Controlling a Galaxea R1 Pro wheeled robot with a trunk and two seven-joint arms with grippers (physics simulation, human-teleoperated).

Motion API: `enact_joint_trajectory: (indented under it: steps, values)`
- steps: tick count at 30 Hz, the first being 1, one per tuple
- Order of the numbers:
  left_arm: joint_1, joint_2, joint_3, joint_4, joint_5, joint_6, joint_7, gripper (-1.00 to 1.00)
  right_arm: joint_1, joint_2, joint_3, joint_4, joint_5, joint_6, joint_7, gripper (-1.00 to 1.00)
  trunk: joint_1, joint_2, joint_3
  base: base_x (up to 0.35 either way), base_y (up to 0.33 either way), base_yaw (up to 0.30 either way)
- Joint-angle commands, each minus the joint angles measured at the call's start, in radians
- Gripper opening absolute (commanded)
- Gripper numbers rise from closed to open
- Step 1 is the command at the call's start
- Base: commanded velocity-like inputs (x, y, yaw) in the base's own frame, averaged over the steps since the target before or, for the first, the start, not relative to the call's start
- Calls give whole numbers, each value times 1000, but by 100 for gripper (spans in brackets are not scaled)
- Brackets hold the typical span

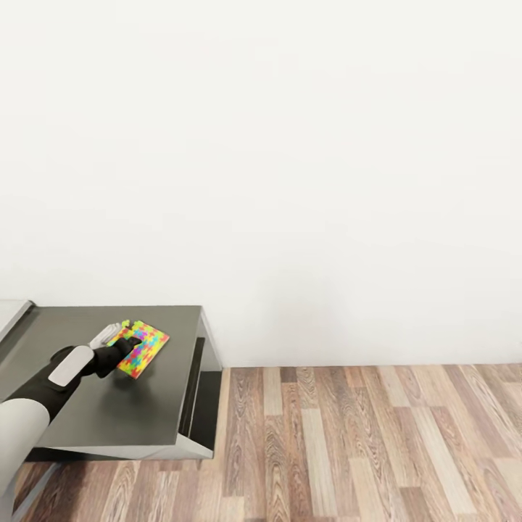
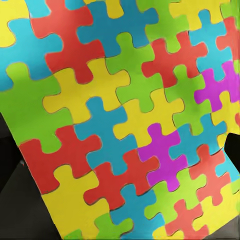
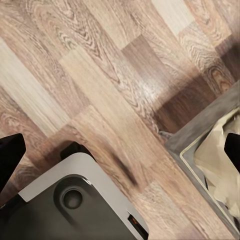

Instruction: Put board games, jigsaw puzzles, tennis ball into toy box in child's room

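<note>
A jigsaw puzzle [image 1: 148, 346], a thin board of bright interlocking pieces, is held above the lower dark-grey section of the table [image 1: 109, 413]. My left gripper [image 1: 129, 351] holds the puzzle by its near-left part. In the left wrist view the puzzle [image 2: 120, 115] is very close, and the dark fingertips [image 2: 233, 146] stand wide apart at the picture's sides, with the puzzle held between them. My right gripper [image 3: 120, 147] hangs open over the wood floor [image 3: 100, 75] with nothing in it.
A white wall [image 1: 290, 159] runs behind the table. The light-grey table top [image 1: 10, 313] starts at the far left. Wood-plank floor [image 1: 377, 442] stretches to the right. The right wrist view shows my base [image 3: 75, 205] and a grey-edged frame holding something beige [image 3: 220, 165].
</note>
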Motion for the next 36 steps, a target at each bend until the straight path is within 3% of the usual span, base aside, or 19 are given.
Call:
enact_joint_trajectory:
  steps: [1,36]
  values:
    - [1,-56,-9,-1,30,2,10,100,0,0,1,-3,-8,5,-6,100,1,-1,-2,-29,-3,-31]
    - [1,-54,-9,-1,30,3,9,100,0,0,1,-3,-8,5,-6,100,1,-1,-1,-1,76,-2]
